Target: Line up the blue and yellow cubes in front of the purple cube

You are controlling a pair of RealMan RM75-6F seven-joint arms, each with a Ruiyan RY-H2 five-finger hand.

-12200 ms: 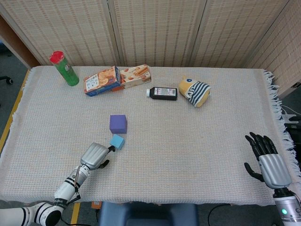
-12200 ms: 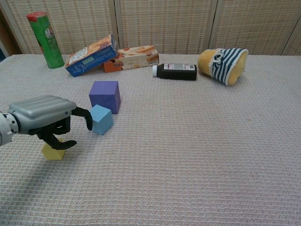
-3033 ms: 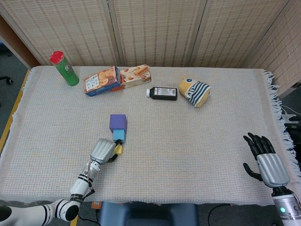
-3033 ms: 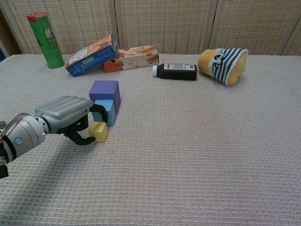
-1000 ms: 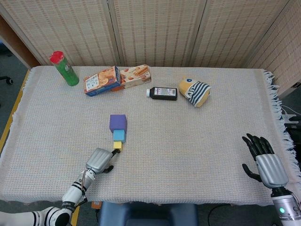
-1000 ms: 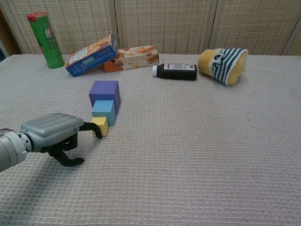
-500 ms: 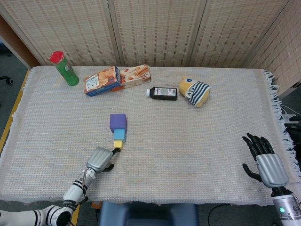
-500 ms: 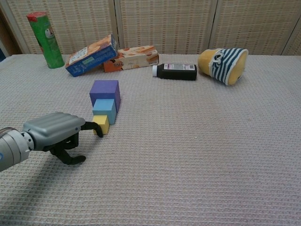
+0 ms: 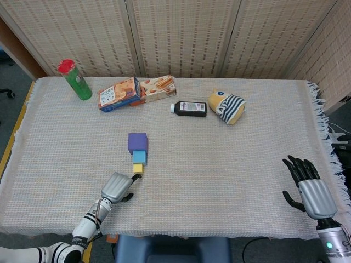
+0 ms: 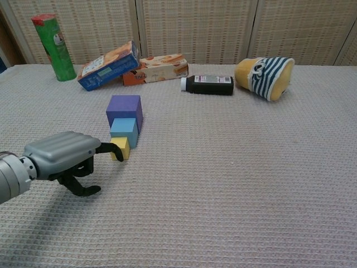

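The purple cube [image 9: 137,142] [image 10: 124,108], the blue cube [image 9: 139,157] [image 10: 124,131] and the small yellow cube [image 9: 137,168] [image 10: 120,148] lie in a touching row running toward me. My left hand [image 9: 116,186] [image 10: 61,153] hovers low just in front and left of the yellow cube. It holds nothing. One outstretched fingertip [image 10: 114,149] is at the yellow cube's near side, and the other fingers curl under the palm. My right hand [image 9: 310,189] hovers at the table's near right edge with its fingers spread and nothing in it; the chest view does not show it.
Along the far side stand a green can with a red lid [image 9: 75,80], two snack boxes [image 9: 137,92], a dark bottle lying on its side [image 9: 189,108] and a yellow striped plush toy [image 9: 226,107]. The woven tablecloth [image 9: 230,164] covers the table.
The left hand pushed the blue cube against the purple one, set the yellow cube in front of it and let go. It is still moving slowly.
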